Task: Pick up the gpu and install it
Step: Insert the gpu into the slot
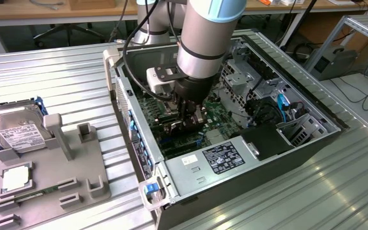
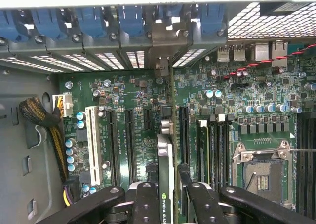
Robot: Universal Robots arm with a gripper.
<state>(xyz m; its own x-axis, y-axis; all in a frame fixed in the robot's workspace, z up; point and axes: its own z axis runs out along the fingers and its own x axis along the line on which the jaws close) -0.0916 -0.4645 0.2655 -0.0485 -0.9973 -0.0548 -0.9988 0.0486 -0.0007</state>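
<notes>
I have the gripper [image 2: 167,204] closed on the gpu [image 2: 165,160], held edge-on above the motherboard [image 2: 123,95] inside the computer case [image 1: 248,163]. It looks stiff, light, fragile; I'd grip its top edge. Its long axis runs toward the rear slot brackets [image 2: 163,46].

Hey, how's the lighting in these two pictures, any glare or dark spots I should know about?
Exterior view: bright streaks of glare on the ribbed metal table, while the open computer case is shadowed inside under the arm. Wrist view: the motherboard is evenly lit and legible; the gripper, closed on the edge-on gpu, looks dark and soft up close.
</notes>
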